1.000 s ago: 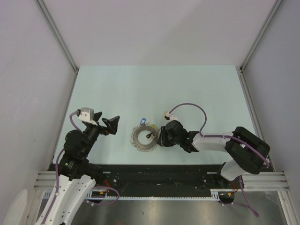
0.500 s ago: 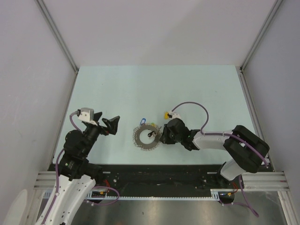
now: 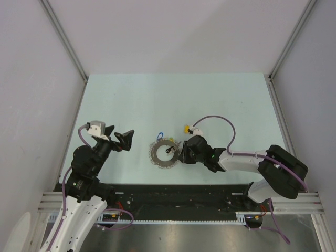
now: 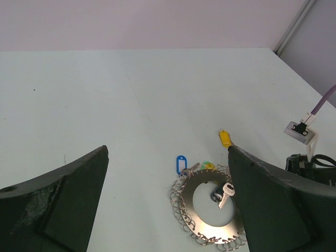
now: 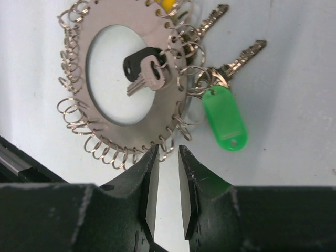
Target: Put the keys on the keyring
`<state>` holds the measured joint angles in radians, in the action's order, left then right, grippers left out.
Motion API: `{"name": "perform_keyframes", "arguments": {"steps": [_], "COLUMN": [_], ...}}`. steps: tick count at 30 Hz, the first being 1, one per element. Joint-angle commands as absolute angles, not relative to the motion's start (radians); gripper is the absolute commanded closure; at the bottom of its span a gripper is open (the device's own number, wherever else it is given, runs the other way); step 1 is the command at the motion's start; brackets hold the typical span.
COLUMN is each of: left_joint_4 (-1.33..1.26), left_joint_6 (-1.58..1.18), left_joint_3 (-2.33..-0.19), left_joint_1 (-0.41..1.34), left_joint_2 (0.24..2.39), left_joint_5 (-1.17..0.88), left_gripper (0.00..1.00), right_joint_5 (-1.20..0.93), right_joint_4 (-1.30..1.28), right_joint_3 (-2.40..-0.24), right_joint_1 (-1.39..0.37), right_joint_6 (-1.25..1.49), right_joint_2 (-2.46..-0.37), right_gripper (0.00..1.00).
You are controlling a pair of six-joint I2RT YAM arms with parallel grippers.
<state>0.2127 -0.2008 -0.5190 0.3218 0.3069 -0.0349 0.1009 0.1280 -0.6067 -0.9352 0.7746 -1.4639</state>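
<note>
The keyring [image 3: 157, 157] is a flat grey metal ring edged with many small wire loops, lying on the table; it also shows in the left wrist view [image 4: 207, 227] and the right wrist view [image 5: 100, 123]. Keys [image 5: 242, 55] with a green tag [image 5: 224, 118] lie against its rim. A black-headed key and a silver key [image 5: 152, 73] rest inside the hole. My right gripper [image 5: 168, 150] [image 3: 181, 154] is at the ring's near rim, jaws narrowly apart with one small loop between the tips. My left gripper [image 4: 168, 152] [image 3: 122, 140] hangs wide open and holds nothing, left of the ring.
A blue tag [image 4: 181, 164] and green and yellow key heads [image 4: 208, 166] sit at the ring's far edge. A yellow tag [image 3: 185, 128] lies just beyond my right wrist. Walls and metal posts [image 3: 65, 42] enclose the pale table [image 3: 173, 100]. A black rail [image 3: 173, 194] runs along the near edge.
My right gripper's jaws have narrowed at the ring's rim and its arm has shifted slightly, uncovering more of the yellow tag. The ring has nudged a little. The left arm has not moved.
</note>
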Motion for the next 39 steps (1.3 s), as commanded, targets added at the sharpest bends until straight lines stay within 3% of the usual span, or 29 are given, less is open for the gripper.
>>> {"name": "perform_keyframes", "arguments": {"steps": [1, 8, 39], "left_joint_4": [0.204, 0.206, 0.199], "left_joint_6": [-0.181, -0.183, -0.186], "left_joint_3": [-0.532, -0.532, -0.526], "left_joint_1": [0.314, 0.321, 0.321], "left_joint_2": [0.299, 0.307, 0.319], "left_joint_5": [-0.060, -0.063, -0.083], "left_gripper": [0.00, 0.00, 0.00], "right_joint_5": [0.153, 0.127, 0.032], "right_joint_4": [0.155, 0.212, 0.293], "right_joint_3": [-0.584, -0.572, -0.561], "right_joint_1": [-0.937, -0.928, -0.900], "right_joint_6": [0.824, 0.841, 0.831], "right_joint_2": [-1.451, -1.486, -1.559], "right_gripper": [0.75, 0.80, 0.83]}}
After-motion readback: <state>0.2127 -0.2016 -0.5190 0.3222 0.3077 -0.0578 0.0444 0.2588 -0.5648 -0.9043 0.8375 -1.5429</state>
